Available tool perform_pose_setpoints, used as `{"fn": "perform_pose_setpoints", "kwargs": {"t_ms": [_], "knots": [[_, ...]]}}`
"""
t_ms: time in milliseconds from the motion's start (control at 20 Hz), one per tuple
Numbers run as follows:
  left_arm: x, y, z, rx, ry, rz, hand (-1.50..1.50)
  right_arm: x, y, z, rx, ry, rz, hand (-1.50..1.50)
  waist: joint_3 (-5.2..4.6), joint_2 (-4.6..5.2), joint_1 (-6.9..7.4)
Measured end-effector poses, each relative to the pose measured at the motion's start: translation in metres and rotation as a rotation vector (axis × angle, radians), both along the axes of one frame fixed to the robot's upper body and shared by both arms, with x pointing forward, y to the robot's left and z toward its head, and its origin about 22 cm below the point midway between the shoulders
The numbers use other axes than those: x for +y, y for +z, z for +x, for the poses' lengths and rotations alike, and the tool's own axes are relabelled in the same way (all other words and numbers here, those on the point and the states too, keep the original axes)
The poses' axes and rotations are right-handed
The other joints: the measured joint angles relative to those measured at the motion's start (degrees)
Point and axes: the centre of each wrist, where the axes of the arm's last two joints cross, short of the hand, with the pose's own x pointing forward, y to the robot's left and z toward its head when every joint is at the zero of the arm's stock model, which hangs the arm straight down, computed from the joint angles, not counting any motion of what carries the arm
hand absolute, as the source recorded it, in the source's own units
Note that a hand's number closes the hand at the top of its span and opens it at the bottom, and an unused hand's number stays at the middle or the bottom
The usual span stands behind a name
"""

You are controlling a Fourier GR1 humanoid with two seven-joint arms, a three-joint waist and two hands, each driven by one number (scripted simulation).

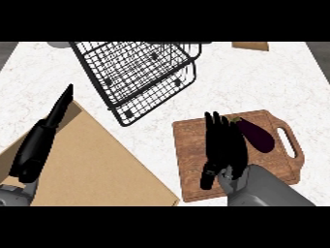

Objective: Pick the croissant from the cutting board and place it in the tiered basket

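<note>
The brown wooden cutting board [267, 167] lies at the right of the counter, its handle toward the right edge. My right hand [224, 147] lies over the board's middle, open, with straight fingers pointing away from me. No croissant shows; the hand hides that part of the board. A dark purple eggplant [257, 134] rests on the board just right of the fingers. The black wire tiered basket [135, 75] stands tilted at the top centre, apart from both hands. My left hand [42, 140] rests open at the left, fingers up.
A large tan flat panel [103, 167] covers the lower left of the counter under my left hand. A small tan object [250, 46] sits at the top right edge, and a grey object [58, 44] at the top left. White marble counter [289, 82] shows between basket and board.
</note>
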Motion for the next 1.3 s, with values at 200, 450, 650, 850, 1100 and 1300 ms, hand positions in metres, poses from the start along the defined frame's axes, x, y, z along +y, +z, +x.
{"fn": "perform_pose_setpoints", "kwargs": {"t_ms": [200, 450, 650, 850, 1100, 1300], "knots": [[0.001, 0.001, 0.001, -0.001, -0.001, 0.002, 0.00, 0.000, -0.007, 0.000, 0.043, -0.005, -0.013, -1.50, 0.02, 0.05, 0.02], [0.000, 0.004, 0.002, -0.002, 0.007, 0.007, 0.00, -0.007, -0.016, -0.007, 0.066, -0.024, -0.032, -1.50, 0.04, 0.02, -0.20], [0.001, 0.004, 0.000, -0.003, 0.006, 0.004, 0.00, -0.013, -0.012, -0.009, 0.002, -0.048, -0.061, -1.50, 0.05, 0.00, -0.11], [-0.001, 0.004, 0.000, -0.004, 0.005, 0.001, 0.00, -0.027, -0.007, -0.011, -0.043, -0.073, -0.076, -1.50, 0.07, 0.06, -0.12], [0.000, 0.003, 0.000, -0.008, 0.002, 0.000, 0.00, -0.027, -0.015, -0.017, -0.039, -0.092, -0.079, -1.50, 0.08, 0.15, 0.12], [-0.001, 0.002, 0.001, -0.009, 0.002, -0.004, 0.00, -0.035, -0.021, -0.019, -0.023, -0.118, -0.075, -1.50, 0.10, 0.24, 0.13]]}}
